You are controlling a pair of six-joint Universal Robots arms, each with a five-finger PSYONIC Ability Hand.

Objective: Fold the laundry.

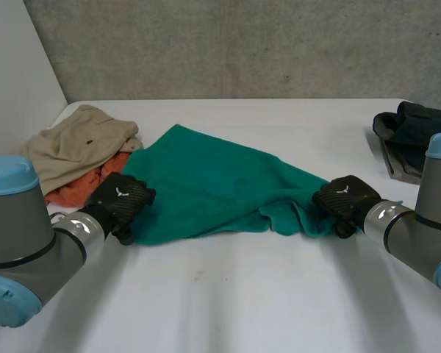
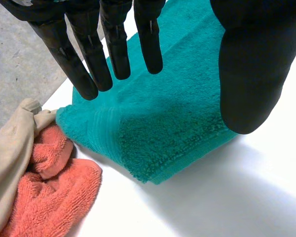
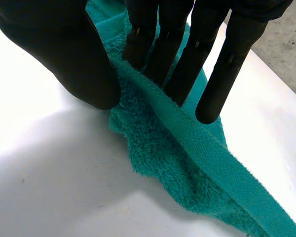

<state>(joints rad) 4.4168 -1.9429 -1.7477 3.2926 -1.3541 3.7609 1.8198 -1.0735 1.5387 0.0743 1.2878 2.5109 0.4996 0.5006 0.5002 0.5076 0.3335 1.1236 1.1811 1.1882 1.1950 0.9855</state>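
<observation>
A teal towel (image 1: pixel 213 184) lies loosely spread across the middle of the white table. My left hand (image 1: pixel 121 200) hovers over its near left corner. In the left wrist view that hand (image 2: pixel 113 44) is open, with straight fingers and the thumb apart above the folded towel corner (image 2: pixel 163 133). My right hand (image 1: pixel 345 200) is at the towel's right end. In the right wrist view the hand (image 3: pixel 79 64) is shut on the towel, its hem (image 3: pixel 187 163) pinched between thumb and fingers and bunched up off the table.
A beige garment (image 1: pixel 73 147) and an orange towel (image 1: pixel 81 190) are heaped left of the teal towel, touching its corner (image 2: pixel 49 197). Dark clothes (image 1: pixel 408 136) lie at the far right. A concrete wall stands behind the table.
</observation>
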